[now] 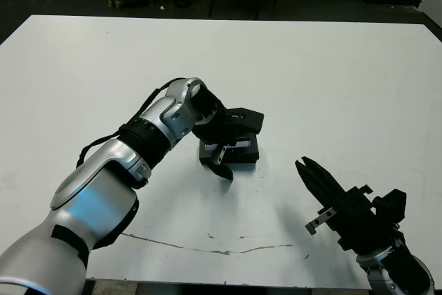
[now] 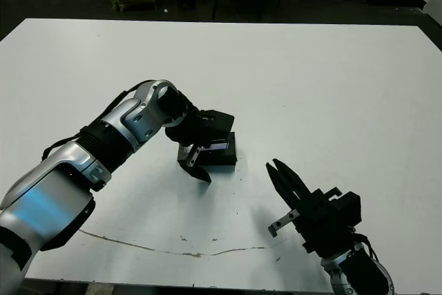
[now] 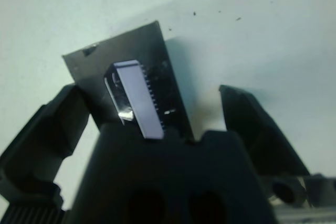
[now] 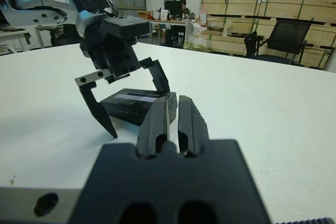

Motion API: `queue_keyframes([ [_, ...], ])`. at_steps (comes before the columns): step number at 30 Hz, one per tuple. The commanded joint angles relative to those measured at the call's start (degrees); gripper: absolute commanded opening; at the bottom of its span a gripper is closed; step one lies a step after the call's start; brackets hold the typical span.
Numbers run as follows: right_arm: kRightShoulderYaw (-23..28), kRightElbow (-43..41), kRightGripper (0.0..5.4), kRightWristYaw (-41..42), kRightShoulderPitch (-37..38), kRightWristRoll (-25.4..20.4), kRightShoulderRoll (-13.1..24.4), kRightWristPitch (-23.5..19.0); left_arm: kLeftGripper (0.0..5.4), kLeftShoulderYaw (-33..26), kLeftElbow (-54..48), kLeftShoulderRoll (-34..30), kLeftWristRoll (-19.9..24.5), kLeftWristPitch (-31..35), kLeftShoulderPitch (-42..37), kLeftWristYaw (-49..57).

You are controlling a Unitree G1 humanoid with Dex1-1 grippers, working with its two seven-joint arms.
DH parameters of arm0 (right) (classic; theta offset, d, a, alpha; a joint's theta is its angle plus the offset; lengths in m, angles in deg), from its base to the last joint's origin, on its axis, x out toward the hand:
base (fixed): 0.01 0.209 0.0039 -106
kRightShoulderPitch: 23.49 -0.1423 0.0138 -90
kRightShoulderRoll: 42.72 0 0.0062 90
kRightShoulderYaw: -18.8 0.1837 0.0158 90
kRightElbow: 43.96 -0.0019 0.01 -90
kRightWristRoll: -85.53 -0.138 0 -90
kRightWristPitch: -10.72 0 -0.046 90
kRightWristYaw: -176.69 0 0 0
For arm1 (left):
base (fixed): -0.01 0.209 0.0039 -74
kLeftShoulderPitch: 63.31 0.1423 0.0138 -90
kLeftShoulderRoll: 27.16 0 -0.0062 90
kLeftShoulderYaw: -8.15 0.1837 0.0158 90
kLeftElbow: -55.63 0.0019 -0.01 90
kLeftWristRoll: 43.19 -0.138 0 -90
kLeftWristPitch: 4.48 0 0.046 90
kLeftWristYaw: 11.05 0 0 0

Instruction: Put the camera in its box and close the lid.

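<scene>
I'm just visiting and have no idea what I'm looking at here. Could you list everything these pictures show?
Lid: one, black with a purplish-grey panel on top, lying flat near the table's middle, between the left gripper's fingers; what is under it cannot be seen.
Table: one, white, with small dark specks and a long scuff line near the robot's edge.
Chairs: black, beyond the far edge of the table.
Crates: wooden, stacked at the back of the room.
Person: one, seated far off at a desk.
Left gripper: one, black, open, straddling the lid with fingertips close to the table.
Right gripper: one, black, shut, empty, raised to the right of the lid.
</scene>
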Motion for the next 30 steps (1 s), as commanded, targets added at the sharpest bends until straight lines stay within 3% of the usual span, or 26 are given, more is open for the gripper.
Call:
queue_keyframes([
  [1,0.36,0.34,0.00,-0.24,0.74,0.10,0.42,-0.84,5.38,2.15,0.49,1.39,-1.35,-0.13,3.30,-0.17],
  [6,0.48,1.02,0.00,0.34,0.51,-0.71,0.37,-0.73,5.38,0.91,1.27,1.74,-1.15,0.77,3.00,1.64],
  [18,0.39,0.57,0.00,0.54,0.03,-1.15,0.73,-1.36,5.38,-5.83,8.81,4.01,0.76,-10.12,-0.03,12.05],
  [22,0.35,0.68,0.00,0.62,-0.13,-0.01,0.94,-0.44,5.38,-7.65,10.57,4.71,1.08,-10.59,-0.68,13.58],
  [30,0.49,2.08,0.00,4.47,-0.79,-2.14,1.66,1.42,5.38,-11.78,11.47,6.39,2.74,-11.20,-0.48,17.93],
])
